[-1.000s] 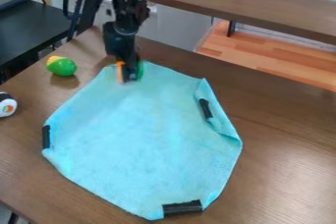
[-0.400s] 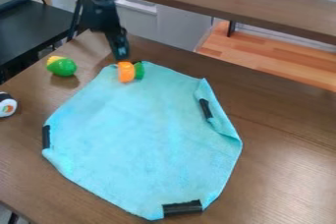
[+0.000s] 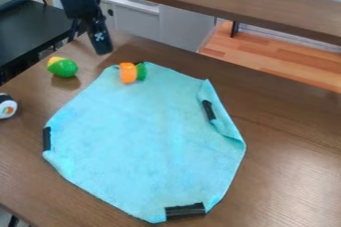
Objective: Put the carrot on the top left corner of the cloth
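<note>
The black gripper (image 3: 102, 51) hangs above the table's far edge at the upper left, up and to the left of the carrot and apart from it. Short and orange with a green top, the carrot (image 3: 128, 72) lies on the far, upper-left corner of the cloth. The light blue cloth (image 3: 146, 136) is spread over the table, its right side folded over, with black clips or strips at several of its corners.
A green and yellow toy (image 3: 63, 67) sits left of the cloth on the brown table (image 3: 286, 171). A sushi-like toy (image 3: 7, 106) is at the left edge. A wooden shelf (image 3: 233, 2) runs behind the table.
The gripper has let go of the carrot and moved up and to the left, away from it. The carrot stays on the cloth's corner.
</note>
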You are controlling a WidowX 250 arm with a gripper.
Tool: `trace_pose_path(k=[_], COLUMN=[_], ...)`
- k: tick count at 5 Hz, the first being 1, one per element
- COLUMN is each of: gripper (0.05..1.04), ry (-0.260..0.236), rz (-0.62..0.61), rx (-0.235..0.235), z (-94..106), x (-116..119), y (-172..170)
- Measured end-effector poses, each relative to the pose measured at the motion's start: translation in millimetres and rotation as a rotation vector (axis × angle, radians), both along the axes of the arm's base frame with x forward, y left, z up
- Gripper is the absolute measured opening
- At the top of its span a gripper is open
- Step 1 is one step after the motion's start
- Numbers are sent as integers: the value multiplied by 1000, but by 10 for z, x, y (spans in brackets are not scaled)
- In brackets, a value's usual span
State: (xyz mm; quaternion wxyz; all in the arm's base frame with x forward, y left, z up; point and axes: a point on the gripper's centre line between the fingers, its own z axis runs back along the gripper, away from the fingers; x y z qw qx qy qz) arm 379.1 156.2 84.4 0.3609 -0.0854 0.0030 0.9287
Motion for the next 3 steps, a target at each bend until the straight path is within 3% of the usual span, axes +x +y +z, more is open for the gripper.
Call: trace_pose_path(k=[1,2,3], gripper=[1001,1001,1001], ry=[-5,4,15], rz=[-44,-96,-147], rx=[-86,-131,-108], z=[168,195,220], x=[-252,-480,-662], y=[-131,-262,-342])
